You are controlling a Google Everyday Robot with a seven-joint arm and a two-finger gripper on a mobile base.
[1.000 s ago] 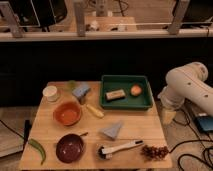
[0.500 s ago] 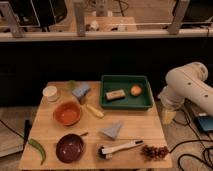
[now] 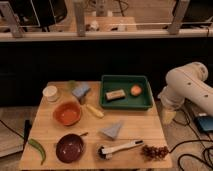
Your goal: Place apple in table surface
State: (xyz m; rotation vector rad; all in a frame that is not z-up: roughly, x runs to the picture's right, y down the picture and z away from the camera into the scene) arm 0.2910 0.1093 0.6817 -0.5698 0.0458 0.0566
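— Where's the apple (image 3: 136, 90)?
— In the green tray (image 3: 144, 101), right end, just right of the tan block (image 3: 115, 94). It's not on the table surface (image 3: 137, 131).
— And the gripper (image 3: 167, 116)?
— Beside the table's right edge, under the white arm (image 3: 187, 87), well apart from the apple. Wide or narrow, I can't tell.

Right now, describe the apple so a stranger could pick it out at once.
On the wooden table surface, find the dark green tray at the back right, near where the gripper hangs past the table's right edge. The apple lies in the tray's right end: small, round and orange-red, unlike the tan rectangular block beside it.
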